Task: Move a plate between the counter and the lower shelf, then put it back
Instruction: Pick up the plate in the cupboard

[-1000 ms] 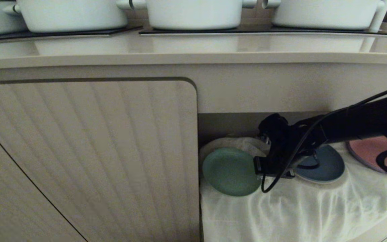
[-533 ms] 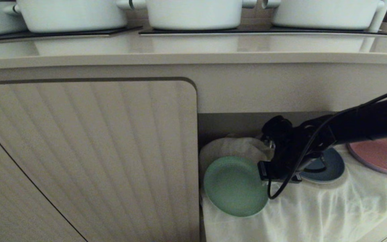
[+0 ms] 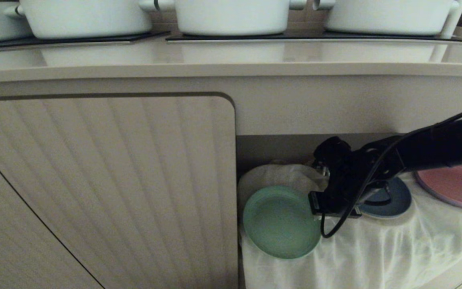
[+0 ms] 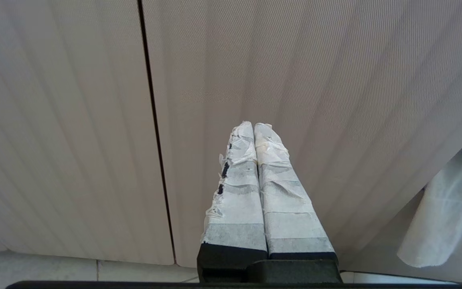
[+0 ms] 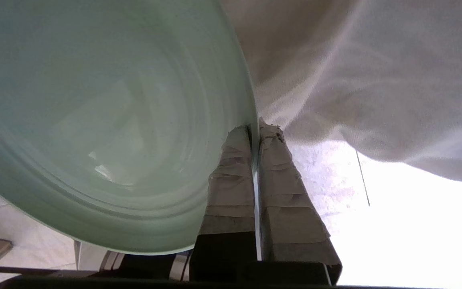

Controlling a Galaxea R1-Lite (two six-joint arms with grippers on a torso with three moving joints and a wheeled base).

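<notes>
Plate [image 3: 281,221]: mint green, at the shelf [image 3: 375,249] front, left end, overhanging the cloth edge. Right gripper [image 5: 257,128] jaws pinch its rim edge-on, so the thin lip can carry it toward the counter [image 3: 231,60]. Left gripper [image 4: 254,128]: jaws closed, empty, parked by the door.

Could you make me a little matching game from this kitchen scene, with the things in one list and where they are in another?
Things:
1. mint-green plate
2. dark blue plate
3. pink plate
4. white pots

Places:
A. up on the counter, on the black hob panels
B. pinched at its rim by the right gripper, at the front of the lower shelf
C. on the shelf's white cloth, farthest to the robot's right
D. on the white cloth, partly behind the black arm

Pairs: 1-B, 2-D, 3-C, 4-A
</notes>
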